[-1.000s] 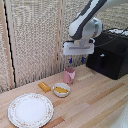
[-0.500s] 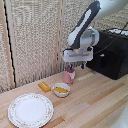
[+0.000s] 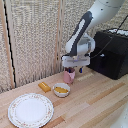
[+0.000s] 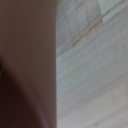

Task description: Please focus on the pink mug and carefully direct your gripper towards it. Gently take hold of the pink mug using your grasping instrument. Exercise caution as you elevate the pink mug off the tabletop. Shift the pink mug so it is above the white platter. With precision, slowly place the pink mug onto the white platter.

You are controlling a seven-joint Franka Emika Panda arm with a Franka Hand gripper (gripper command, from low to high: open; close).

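On the exterior view's left the white platter lies on the tabletop; right of it a small white bowl, then the pink mug under the claw. The claw is still open. Grasping hasn't begun; the claw has only come down toward the mug

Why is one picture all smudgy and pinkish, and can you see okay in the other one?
Wrist view: the mug sits so close to the camera that it fills half the frame as an out-of-focus pinkish-brown blur, beside soft pale wood. Exterior view: evenly lit and a bit grainy, but the claw, mug and platter show fine.
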